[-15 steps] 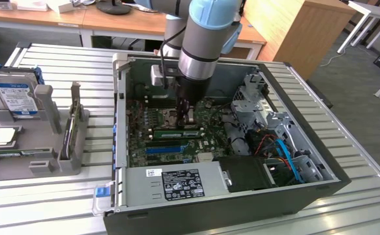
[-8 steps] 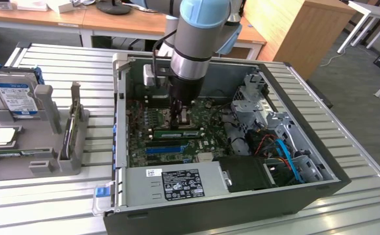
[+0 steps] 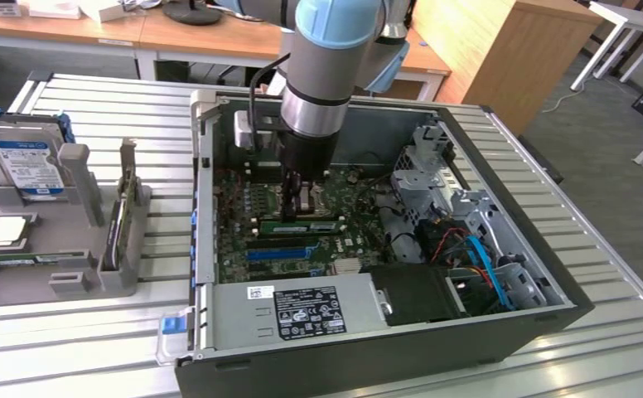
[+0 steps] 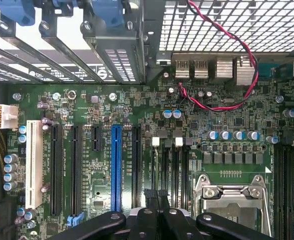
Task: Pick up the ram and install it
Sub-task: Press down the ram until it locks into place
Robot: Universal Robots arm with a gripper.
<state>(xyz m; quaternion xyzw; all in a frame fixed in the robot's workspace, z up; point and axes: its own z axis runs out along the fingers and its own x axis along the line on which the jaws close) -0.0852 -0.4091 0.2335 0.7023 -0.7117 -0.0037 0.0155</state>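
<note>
The robot's claw was closed and lowered inside the open computer case, directly over the motherboard. The ram, a green stick, lay just beneath it at the memory slots, apparently being pressed home; seating looked nearly complete.

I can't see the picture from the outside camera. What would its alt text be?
A robot arm reaches down into an open computer case, its shut end effector low over the motherboard at a green ram. At the exterior view's left, a grey rack holds a hard drive.
</note>
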